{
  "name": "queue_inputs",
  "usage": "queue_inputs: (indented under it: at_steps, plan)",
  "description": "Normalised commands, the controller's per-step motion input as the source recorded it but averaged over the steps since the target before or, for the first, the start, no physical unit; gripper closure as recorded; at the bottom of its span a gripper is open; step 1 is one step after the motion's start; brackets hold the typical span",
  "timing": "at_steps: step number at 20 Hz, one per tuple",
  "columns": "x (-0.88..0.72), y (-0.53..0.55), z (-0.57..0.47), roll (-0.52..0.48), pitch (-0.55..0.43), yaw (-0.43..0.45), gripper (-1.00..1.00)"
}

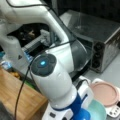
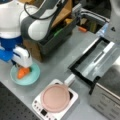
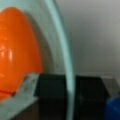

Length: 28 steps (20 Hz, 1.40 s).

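In a front view my gripper [image 2: 23, 67] points down into a teal plate [image 2: 35, 75] at the left, gripping its rim beside an orange carrot-like thing [image 2: 22, 72] lying in it. The wrist view shows that orange thing [image 3: 17, 55] very close at the left, the plate's teal rim [image 3: 60, 50] curving past it, and a pale fingertip [image 3: 23, 97] touching its lower edge. In a front view the arm's white and blue wrist hides the gripper, and only a part of the teal plate [image 1: 98, 110] shows at the bottom right.
A white appliance with a round pink lid [image 2: 55, 97] [image 1: 103, 92] stands next to the plate. A toaster oven [image 2: 100, 62] [image 1: 100, 37] has its glass door folded down. A dark bin of tools [image 2: 52, 37] sits behind the arm, and a wooden board [image 1: 15, 95] lies at the left.
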Motion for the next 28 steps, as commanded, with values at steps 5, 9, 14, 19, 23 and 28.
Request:
queue_inputs:
  at_steps: [5,9,14,19,23,28]
  plan:
    - [0.33,-0.22,0.1,0.014,0.209,0.051,1.0]
    - [0.36,-0.25,0.07,0.002,0.185,0.058,1.0]
    - [0.38,-0.24,0.08,0.015,0.18,0.066,1.0]
    - [0.37,-0.17,0.08,0.013,0.168,0.06,1.0]
    - [0.35,-0.13,0.06,0.0,0.159,0.044,1.0]
    - [0.33,-0.13,0.08,-0.002,0.143,0.038,1.0]
